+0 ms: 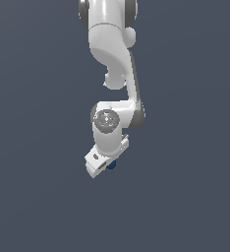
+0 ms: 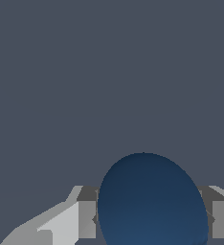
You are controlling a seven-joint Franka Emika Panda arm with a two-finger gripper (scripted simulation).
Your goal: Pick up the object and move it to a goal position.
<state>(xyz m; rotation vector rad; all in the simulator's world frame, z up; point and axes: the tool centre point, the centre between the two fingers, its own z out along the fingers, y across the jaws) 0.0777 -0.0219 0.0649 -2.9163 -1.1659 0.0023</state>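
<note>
The dark blue ball (image 2: 152, 201) sits between the two fingers (image 2: 85, 217) of the gripper (image 1: 108, 165), and in the wrist view it fills the whole gap from one pad to the other, so I judge that the fingers are closed on it as far as the ball allows and that the grasp is made. In the exterior view only a small blue part of the ball (image 1: 111, 165) shows, at about 5 o'clock from the round wrist joint (image 1: 107, 119) and just beside the white hand body. The picking part of the task looks done, or almost done (whether the ball is already lifted from the ground I cannot tell, because the plain grey surface (image 1: 186, 197) gives no shadow and no edge to compare). What is left is the carrying to the goal position, and no goal marker is visible in either view, so I cannot say in which direction or how far the arm (image 1: 109, 44) must go. About writing: I find no brand, label or text on the ball, on the gripper or on the arm; all surfaces are plain.
</note>
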